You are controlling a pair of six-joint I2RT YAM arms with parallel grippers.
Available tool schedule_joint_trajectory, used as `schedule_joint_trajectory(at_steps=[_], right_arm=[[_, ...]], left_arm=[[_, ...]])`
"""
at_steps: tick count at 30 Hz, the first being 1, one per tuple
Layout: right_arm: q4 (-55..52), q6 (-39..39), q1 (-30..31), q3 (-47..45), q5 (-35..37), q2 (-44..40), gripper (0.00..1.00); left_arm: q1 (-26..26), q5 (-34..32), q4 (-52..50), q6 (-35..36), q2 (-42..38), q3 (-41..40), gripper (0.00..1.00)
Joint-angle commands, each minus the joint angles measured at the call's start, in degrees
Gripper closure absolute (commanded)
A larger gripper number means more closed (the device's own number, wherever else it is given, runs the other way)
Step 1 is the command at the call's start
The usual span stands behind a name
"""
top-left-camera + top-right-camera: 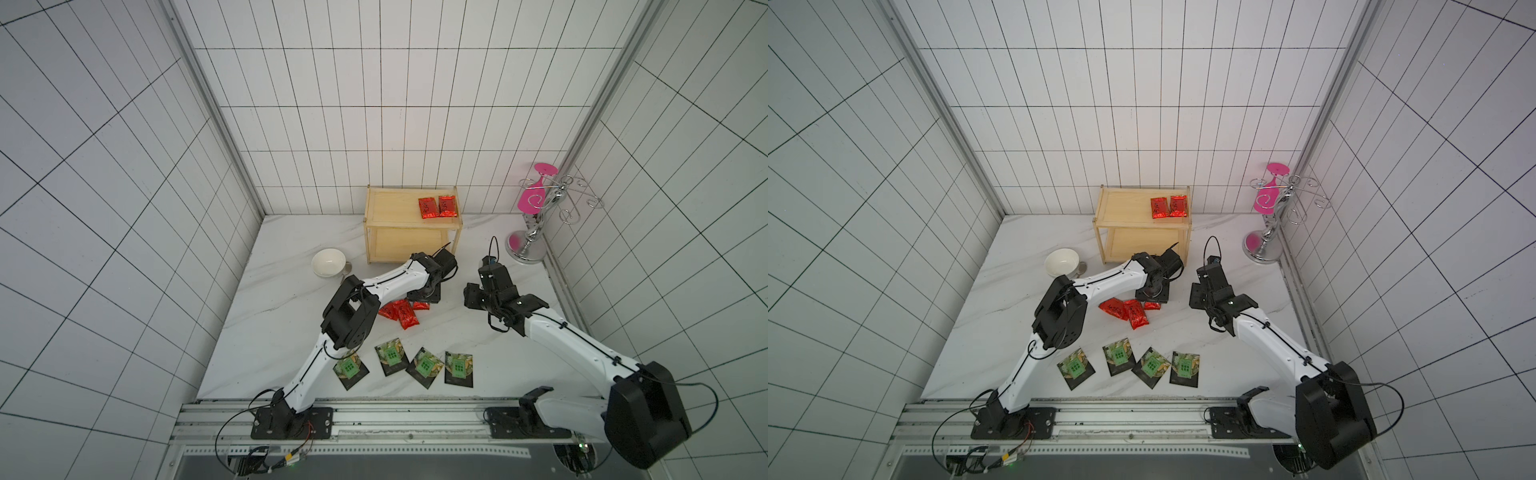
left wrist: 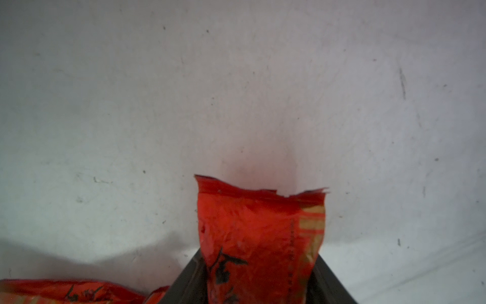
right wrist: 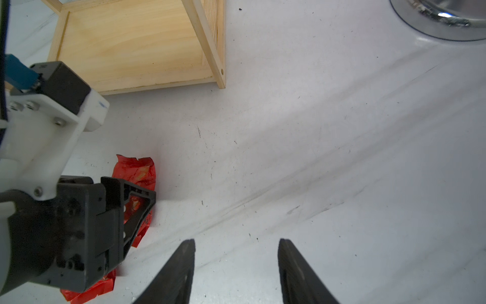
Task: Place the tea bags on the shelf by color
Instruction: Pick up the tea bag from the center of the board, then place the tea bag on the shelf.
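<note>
My left gripper (image 2: 259, 256) is closing on a red tea bag (image 2: 260, 231) low over the table, one black finger on each side of it. In a top view this gripper (image 1: 422, 297) sits at the edge of a small pile of red tea bags (image 1: 400, 313). Two red tea bags (image 1: 437, 207) lie on the top tier of the wooden shelf (image 1: 395, 212). Several dark sachets with green labels (image 1: 424, 365) lie in a row near the table's front. My right gripper (image 3: 236, 243) hangs open over bare table, right of the left one, with nothing between its fingers.
A white bowl (image 1: 328, 262) stands left of the shelf. A chrome wire stand (image 1: 536, 216) with a pink glass fills the back right corner. Tiled walls close in the table on three sides. The shelf's lower tier (image 3: 136, 44) holds nothing in the right wrist view.
</note>
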Motion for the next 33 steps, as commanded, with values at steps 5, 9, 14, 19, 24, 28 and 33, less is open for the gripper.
schedule_joint_trajectory(at_steps=[5, 9, 14, 19, 24, 28, 33], right_arm=[[-0.44, -0.25, -1.02, 0.11, 1.15, -1.2, 0.45], [-0.62, -0.35, -1.16, 0.28, 1.15, -1.79, 0.46], [-0.99, -0.34, -1.28, 0.78, 0.72, -2.4, 0.46], [-1.34, -0.25, -1.22, 0.81, -0.33, -3.46, 0.46], [-1.7, 0.13, -1.26, 0.46, -1.47, -4.28, 0.46], [-2.34, 0.09, -1.22, 0.11, -1.44, -4.95, 0.46], [-2.8, 0.1, -1.28, -0.16, -1.69, -5.35, 0.46]], left_arm=[[0.5, 0.29, 0.26, -0.01, -9.1, -1.56, 0.49], [1.19, 0.14, 0.15, 0.35, -13.32, -2.93, 0.49], [2.9, -0.83, -0.98, 1.7, -18.19, -2.96, 0.49], [6.17, 0.43, 0.1, 5.86, -21.94, -1.47, 0.53], [11.64, 0.75, 4.5, 10.64, -22.47, 3.96, 0.54], [15.82, 5.96, 7.21, 10.24, -19.53, 10.44, 0.54], [18.7, 11.5, 10.94, 9.92, -14.8, 17.09, 0.54]])
